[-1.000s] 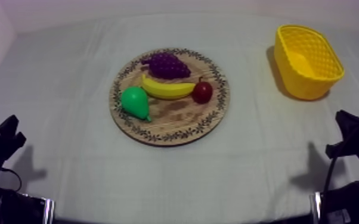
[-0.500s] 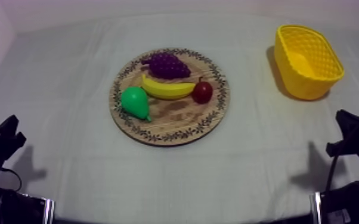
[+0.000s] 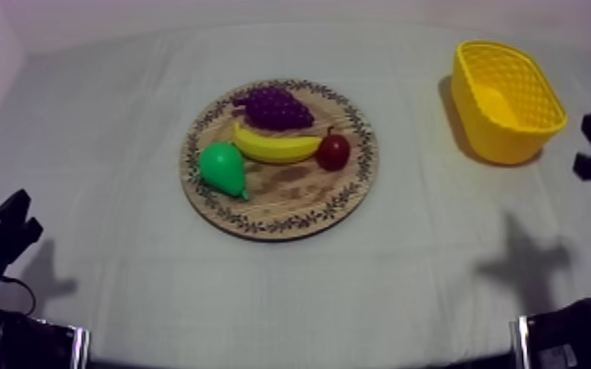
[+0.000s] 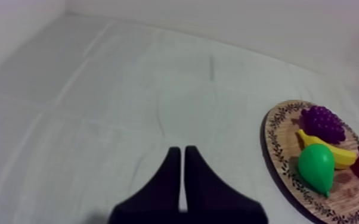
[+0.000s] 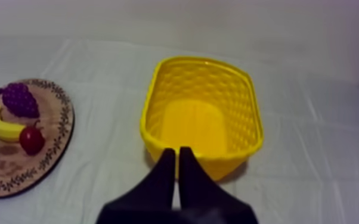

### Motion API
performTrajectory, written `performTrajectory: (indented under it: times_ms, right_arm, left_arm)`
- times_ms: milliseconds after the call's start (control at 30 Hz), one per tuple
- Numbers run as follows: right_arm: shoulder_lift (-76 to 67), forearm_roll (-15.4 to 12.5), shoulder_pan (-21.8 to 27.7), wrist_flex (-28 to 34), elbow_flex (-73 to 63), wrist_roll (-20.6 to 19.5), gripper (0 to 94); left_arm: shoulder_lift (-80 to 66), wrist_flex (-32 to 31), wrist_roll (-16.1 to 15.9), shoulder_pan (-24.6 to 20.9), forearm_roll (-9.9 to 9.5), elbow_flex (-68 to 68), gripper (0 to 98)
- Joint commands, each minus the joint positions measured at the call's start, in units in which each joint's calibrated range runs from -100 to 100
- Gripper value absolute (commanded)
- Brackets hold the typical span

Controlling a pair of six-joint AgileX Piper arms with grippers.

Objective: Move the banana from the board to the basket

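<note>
The counter (image 3: 113,118), covered by a faintly creased grey-white cloth, runs back to plain pale walls. Near its middle lies the round wooden board with a patterned rim (image 3: 280,228). Well apart from it, toward my right side, stands the yellow woven-look plastic basket (image 3: 506,137), with nothing in it.

The right gripper (image 5: 178,150) hangs just before the basket and points into it. Its fingers lie together as a narrow wedge, holding nothing. The left gripper (image 4: 179,149) sits low at its own side over bare cloth, its fingers likewise closed together on nothing.

The curved yellow toy banana (image 3: 278,146) is on the board, its long axis running side to side across the counter. It lies just beside the purple bunch of grapes (image 3: 273,106) behind it, with the green pear (image 3: 223,168) at its left end and the small red fruit (image 3: 334,151) at its right end.

From the right fingers the banana lies off sideways, toward the counter's middle. Neither arm looks clearly nearer. The right one, already by the basket, seems better placed, and would do well to close across the banana's narrow width.
</note>
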Motion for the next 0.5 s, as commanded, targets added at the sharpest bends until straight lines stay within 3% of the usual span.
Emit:
performTrajectory:
  times_ms: [0,467]
  right_arm:
    - [9.2,0.3,-0.4,3.7,-13.1,-0.7,0.5]
    - [39.1,3.2,-3.8,22.3,-61.4,-4.6,0.5]
  left_arm:
    - [-0.1,0.0,0.0,0.0,0.0,0.0,0.0]
    - [-0.1,0.0,0.0,0.0,0.0,0.0,0.0]
